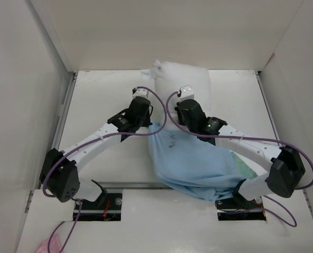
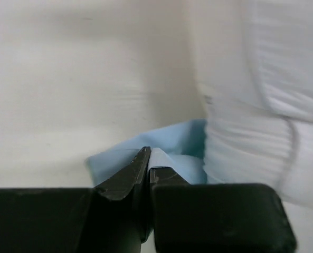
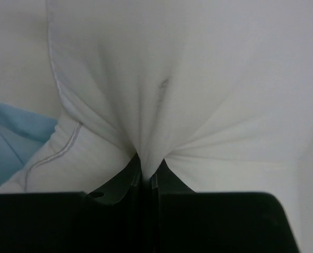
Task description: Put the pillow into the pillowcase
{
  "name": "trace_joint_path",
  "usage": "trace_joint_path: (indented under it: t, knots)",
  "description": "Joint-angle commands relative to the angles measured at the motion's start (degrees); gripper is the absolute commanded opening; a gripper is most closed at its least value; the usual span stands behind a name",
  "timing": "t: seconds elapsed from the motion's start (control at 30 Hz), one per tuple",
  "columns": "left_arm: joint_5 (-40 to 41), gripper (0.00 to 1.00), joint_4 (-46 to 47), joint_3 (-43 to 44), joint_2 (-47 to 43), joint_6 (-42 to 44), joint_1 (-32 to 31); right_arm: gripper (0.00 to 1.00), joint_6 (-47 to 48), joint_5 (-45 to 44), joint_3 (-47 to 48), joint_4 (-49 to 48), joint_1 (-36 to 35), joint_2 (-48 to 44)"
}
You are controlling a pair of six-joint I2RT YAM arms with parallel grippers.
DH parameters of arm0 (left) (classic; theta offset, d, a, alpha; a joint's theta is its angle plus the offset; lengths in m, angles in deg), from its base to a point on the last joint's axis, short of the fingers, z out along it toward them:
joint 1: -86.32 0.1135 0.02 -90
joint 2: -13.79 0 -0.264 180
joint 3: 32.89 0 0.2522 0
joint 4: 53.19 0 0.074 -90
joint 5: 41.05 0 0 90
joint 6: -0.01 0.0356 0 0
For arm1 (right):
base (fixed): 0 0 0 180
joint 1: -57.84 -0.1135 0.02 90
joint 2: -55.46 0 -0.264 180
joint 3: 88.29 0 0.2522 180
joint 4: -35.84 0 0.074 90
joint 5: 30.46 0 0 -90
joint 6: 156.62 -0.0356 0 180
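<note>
**A:** Status, near edge outward?

**B:** Both bases sit at the near edge of the table (image 1: 103, 158). The left arm (image 1: 93, 139) reaches forward and right, the right arm (image 1: 251, 147) forward and left. The wrists are close together mid-table, each with a purple cable (image 1: 164, 105) looped off it.

**A:** Pillowcase?

**B:** The pillowcase (image 1: 193, 161) is crumpled between the arms, light blue face up. A bit of mint green shows by the right base. Its near end reaches the table's front edge there.

**A:** Any text or labels?

**B:** A few dark marks on the blue cloth beside the right wrist, too small to read. The left wrist view shows a small grey mark on the white cloth, blurred. The right wrist view shows a faint grey smudge, not legible.

**A:** Grippers?

**B:** The left gripper (image 2: 149, 161) has its fingers pressed together on a fold of the pillowcase's far-left edge, just beside the white cloth. The right gripper (image 3: 147, 171) is clamped on the pillow (image 1: 183, 79). The white fabric puckers into creases fanning out from the pinch.

**A:** Pillow position?

**B:** Far centre of the table, near the back wall (image 1: 161, 31). Its near end meets the pillowcase's far edge under the right wrist. Can't tell whether any of it is inside. A small white tag (image 1: 157, 66) sticks off its far-left corner.
</note>
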Motion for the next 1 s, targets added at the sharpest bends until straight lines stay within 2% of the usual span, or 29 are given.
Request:
trace_joint_path:
  t: [0.0,0.17,0.27,0.37,0.4,0.43,0.47,0.5,0.53,0.57,0.63,0.67,0.77,0.8,0.83,0.87,0.9,0.97]
  knots:
    - [15.7,0.00,8.7,4.1,-3.1,-3.1,7.3,0.00,2.1,-0.4,-3.6,13.7,-3.1,-0.7]
    - [7.2,0.00,9.3,7.7,2.5,-3.1,9.3,0.00,2.9,-0.4,-4.3,12.0,-4.8,-1.3]
    - [2.5,0.00,13.3,8.3,4.0,-0.7,9.3,0.00,2.9,0.1,-2.6,9.6,-4.8,-1.3]
    - [-4.0,0.00,17.5,16.6,8.1,2.6,11.0,0.00,3.5,5.2,1.1,6.4,-4.8,0.0]
    - [-5.4,0.00,16.7,20.8,13.8,3.2,12.1,0.00,3.5,8.0,2.3,5.8,-4.8,0.6]
    - [-6.8,0.00,13.4,30.7,17.4,4.1,12.1,0.00,3.5,9.1,5.9,6.3,-4.8,1.6]
    - [-9.4,0.00,11.5,36.4,21.1,6.2,12.8,0.00,2.4,10.1,8.0,7.1,-4.8,4.2]
    - [-9.4,0.00,9.4,42.1,28.8,6.9,12.8,0.00,1.6,11.1,10.1,7.8,-4.8,5.7]
    - [-10.4,0.00,5.2,47.8,32.6,7.9,12.8,0.00,0.7,11.8,13.8,8.4,-4.8,7.0]
    - [-12.6,0.00,3.0,60.3,36.3,7.9,12.8,0.00,-0.2,11.8,15.7,10.1,-4.8,10.0]
    - [-15.8,0.00,-1.5,71.7,45.6,8.6,12.8,0.00,-2.6,13.1,19.0,11.6,-4.8,12.7]
    - [-17.5,0.00,-1.5,78.2,47.4,8.7,12.8,0.00,-3.3,13.1,21.7,13.0,-4.8,15.0]
    - [-21.7,0.00,2.0,77.3,47.3,9.7,12.8,0.02,-5.8,12.4,23.7,14.8,-4.8,17.2]
    - [-22.4,0.00,3.2,72.4,46.1,9.7,12.8,0.03,-6.3,11.5,23.7,15.4,-4.8,17.2]
    - [-22.4,0.00,4.6,69.4,44.7,9.7,12.8,0.07,-6.3,10.8,24.2,16.2,-4.8,17.2]
    - [-22.9,0.00,5.8,67.0,42.3,10.4,12.8,0.18,-6.3,10.1,24.2,16.7,-4.8,17.2]
    - [-22.9,0.10,5.8,64.5,41.4,11.7,12.8,0.23,-6.9,10.0,24.2,17.2,-4.8,17.2]
    - [-22.2,0.50,3.8,64.5,39.7,13.3,13.3,0.42,-6.9,9.3,24.2,17.2,-4.2,15.1]
